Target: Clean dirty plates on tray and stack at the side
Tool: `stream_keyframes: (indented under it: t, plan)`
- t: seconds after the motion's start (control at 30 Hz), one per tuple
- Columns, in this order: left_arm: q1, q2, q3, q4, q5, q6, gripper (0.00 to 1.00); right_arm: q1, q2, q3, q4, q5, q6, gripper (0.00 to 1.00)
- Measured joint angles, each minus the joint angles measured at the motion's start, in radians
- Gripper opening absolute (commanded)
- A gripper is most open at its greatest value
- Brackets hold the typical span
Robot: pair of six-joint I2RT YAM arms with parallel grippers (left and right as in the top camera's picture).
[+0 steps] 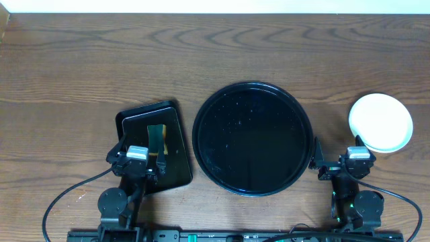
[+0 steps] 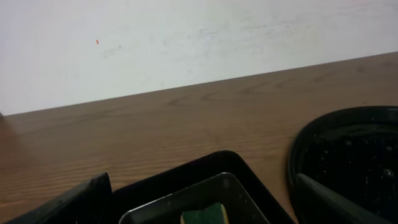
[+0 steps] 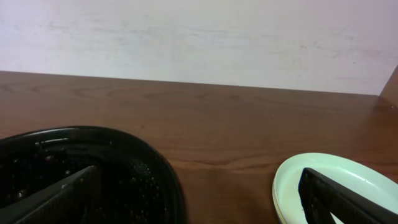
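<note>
Currently, stacked plates (image 1: 380, 122) on table (image 1: 101, 60) right of empty round tray (image 1: 252, 138), right gripper (image 1: 338, 160) spread wide near both, left gripper (image 1: 139, 160) spread wide above rectangular tray (image 1: 178, 144) holding sponge (image 1: 156, 138)

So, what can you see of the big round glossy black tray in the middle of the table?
The large round glossy black tray looks like plastic, with a low raised rim. It lies flat on the brown wooden table, near its middle. No plate lies in it; only small pale specks, perhaps droplets, dot its surface. A smaller rectangular black tray lies close on its left.
</note>
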Motion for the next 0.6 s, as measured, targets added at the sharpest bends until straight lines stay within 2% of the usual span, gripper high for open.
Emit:
stream_keyframes:
  t: [0.6]
  plan:
    - [0.0, 0.0, 0.0, 0.0, 0.0, 0.0, 0.91, 0.0, 0.0, 0.0, 0.0, 0.0, 0.007, 0.99]
